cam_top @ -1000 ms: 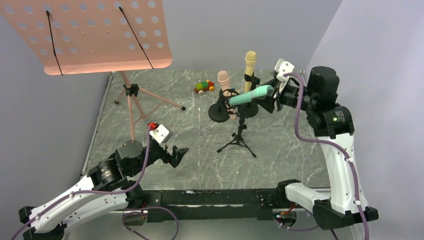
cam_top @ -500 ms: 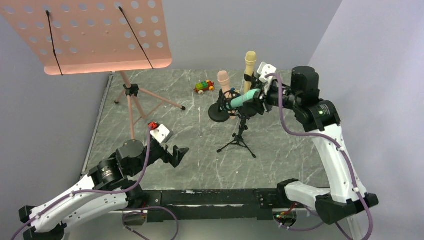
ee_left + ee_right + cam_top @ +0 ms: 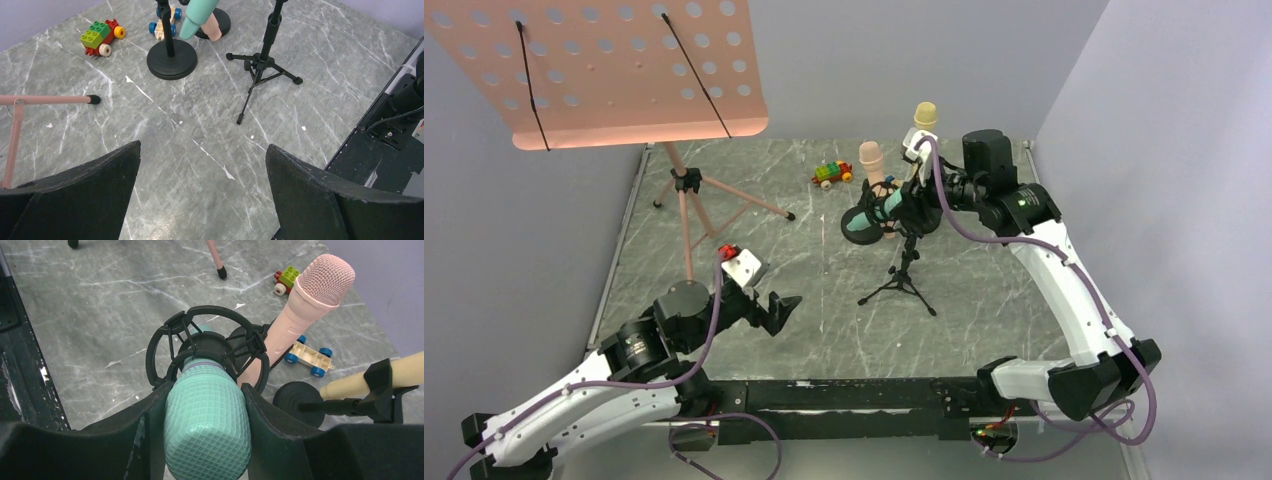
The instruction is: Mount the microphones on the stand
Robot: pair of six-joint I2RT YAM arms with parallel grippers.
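My right gripper (image 3: 904, 206) is shut on the head of the mint-green microphone (image 3: 207, 426). The microphone's handle runs through the black ring mount (image 3: 172, 340) on top of the small tripod stand (image 3: 902, 272). It slants downward, and its tail (image 3: 196, 19) sticks out to the left. The peach-pink microphone (image 3: 871, 160) and the pale yellow microphone (image 3: 923, 122) stand upright in round-base stands just behind. My left gripper (image 3: 776, 306) is open and empty, well above the table near the front left. In the left wrist view, the left gripper (image 3: 202, 147) has its fingers wide apart.
A pink music stand (image 3: 614, 70) with tripod legs (image 3: 686, 200) fills the back left. A brick toy car (image 3: 832, 173) lies behind the stands. A white toy car with blue wheels (image 3: 306, 355) lies by the round bases. Walls close in at the back and right.
My right gripper has moved left with the mint-green microphone, sliding its handle further through the ring mount. My left arm has not moved.
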